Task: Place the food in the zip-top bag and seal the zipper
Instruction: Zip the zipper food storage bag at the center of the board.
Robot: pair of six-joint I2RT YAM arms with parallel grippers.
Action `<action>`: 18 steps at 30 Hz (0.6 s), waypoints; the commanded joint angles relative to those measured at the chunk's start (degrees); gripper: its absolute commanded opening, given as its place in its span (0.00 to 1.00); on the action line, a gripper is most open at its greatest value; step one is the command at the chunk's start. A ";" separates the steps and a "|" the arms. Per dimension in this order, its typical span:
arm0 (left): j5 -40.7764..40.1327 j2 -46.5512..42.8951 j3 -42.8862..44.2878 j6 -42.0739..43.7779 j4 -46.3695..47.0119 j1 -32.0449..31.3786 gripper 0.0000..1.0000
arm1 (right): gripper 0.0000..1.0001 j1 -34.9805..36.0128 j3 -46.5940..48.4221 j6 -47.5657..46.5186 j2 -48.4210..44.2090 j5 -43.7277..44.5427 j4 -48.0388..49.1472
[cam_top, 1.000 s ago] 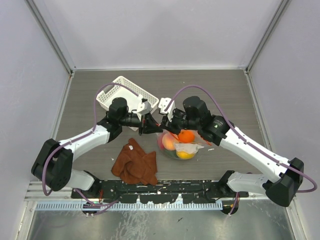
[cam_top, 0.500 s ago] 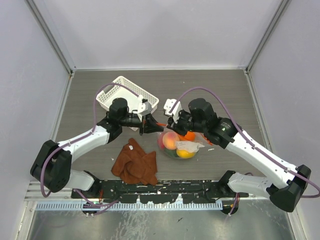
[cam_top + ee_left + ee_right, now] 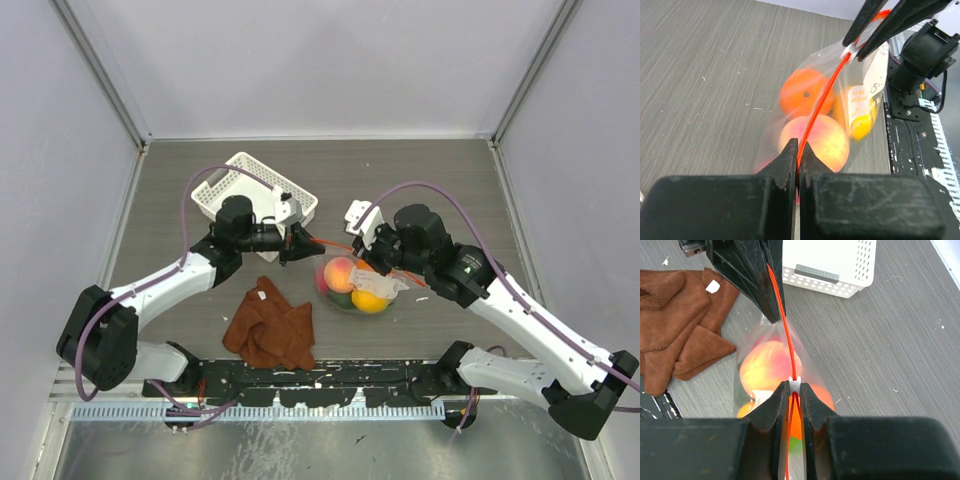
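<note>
The left gripper (image 3: 798, 149) is pinched tight on one end of the zipper (image 3: 824, 97). The right gripper (image 3: 795, 388) is clamped narrowly on the white slider (image 3: 794, 382) further along the same orange-red strip, which runs taut between the two. Below the strip the zip-top bag (image 3: 372, 292) sits on the worktop (image 3: 450, 180) just right of the brown cloth (image 3: 270, 325) and near the white basket (image 3: 255, 185), with the food (image 3: 345, 272) inside it; orange, peach-pink and yellow pieces show through the plastic.
</note>
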 commanded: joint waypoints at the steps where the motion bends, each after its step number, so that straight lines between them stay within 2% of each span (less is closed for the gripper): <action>1: -5.64 -2.11 0.97 -0.46 0.39 1.43 0.00 | 0.01 -0.86 0.05 0.44 -3.00 4.59 -1.20; 18: -12.65 -1.94 0.63 -5.72 3.69 4.90 0.00 | 0.01 -1.69 -2.92 2.70 -7.43 10.15 -5.00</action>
